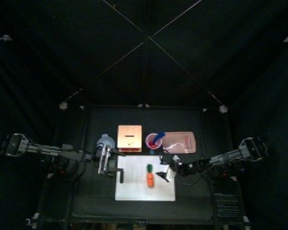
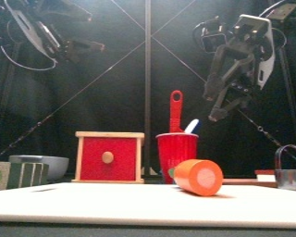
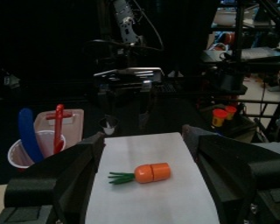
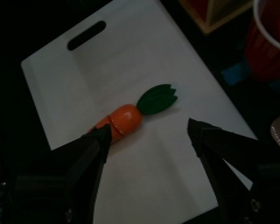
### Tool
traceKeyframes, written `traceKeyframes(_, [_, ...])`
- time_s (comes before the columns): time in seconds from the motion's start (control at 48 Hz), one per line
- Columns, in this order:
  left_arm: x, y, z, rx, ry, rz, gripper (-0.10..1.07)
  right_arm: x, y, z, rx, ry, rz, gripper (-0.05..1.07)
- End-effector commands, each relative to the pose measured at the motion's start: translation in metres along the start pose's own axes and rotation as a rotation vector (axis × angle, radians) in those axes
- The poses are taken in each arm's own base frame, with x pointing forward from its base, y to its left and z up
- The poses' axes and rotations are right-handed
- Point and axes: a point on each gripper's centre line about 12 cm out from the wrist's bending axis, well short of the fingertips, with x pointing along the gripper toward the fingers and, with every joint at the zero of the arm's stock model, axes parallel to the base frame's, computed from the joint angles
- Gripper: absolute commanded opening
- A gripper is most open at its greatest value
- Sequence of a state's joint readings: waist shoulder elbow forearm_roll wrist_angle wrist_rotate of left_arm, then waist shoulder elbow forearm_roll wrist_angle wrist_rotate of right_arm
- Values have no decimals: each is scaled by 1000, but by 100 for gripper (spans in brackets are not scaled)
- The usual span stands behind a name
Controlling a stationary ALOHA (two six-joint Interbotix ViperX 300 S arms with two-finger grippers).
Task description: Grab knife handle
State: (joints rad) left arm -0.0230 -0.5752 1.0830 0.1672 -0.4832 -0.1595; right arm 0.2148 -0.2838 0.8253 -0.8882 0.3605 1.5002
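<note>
Flat white plastic cutting board [image 4: 95, 79] with slot grip, one. Wooden box with a red drawer, one. Smooth red cup [image 2: 178, 153], one. Stubby orange carrot [image 4: 125, 118] with green top on the board, one. Two handles upright in the cup: slim red handle [image 2: 177, 109], presumably the knife, and a blue one. Left gripper [image 3: 145, 140] and right gripper [image 4: 149, 133] spread wide, empty, over the board, apart from the cup.
</note>
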Motion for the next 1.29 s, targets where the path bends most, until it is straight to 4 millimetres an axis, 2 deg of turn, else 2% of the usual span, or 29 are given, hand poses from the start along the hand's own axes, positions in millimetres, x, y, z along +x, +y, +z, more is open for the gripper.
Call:
traceKeyframes(0.0, [1,7,4,-1,-11,25,103,-7,2,10,11,-31,22,99])
traceKeyframes(0.167, [0,15,3,-1,-9,55,103,-13,3,12,21,-44,36,99])
traceKeyframes(0.188, [0,17,1,0,-1,64,103,-21,4,16,32,-64,56,99])
traceKeyframes(0.312, [0,17,2,0,-5,64,103,-20,2,13,50,-52,48,99])
traceKeyframes(0.479, [1,17,3,4,-7,62,103,-36,3,27,103,-94,79,99])
traceKeyframes(0.646, [1,17,4,2,-10,61,103,-46,-5,36,170,-113,50,99])
traceKeyframes(0.917, [2,17,6,10,-14,60,103,-71,-6,58,117,-75,-50,99])
traceKeyframes(1.062, [1,16,5,16,-10,57,103,-76,-17,70,55,51,-88,99])
traceKeyframes(1.271, [0,16,2,14,-3,57,103,-78,-45,101,41,90,-33,98])
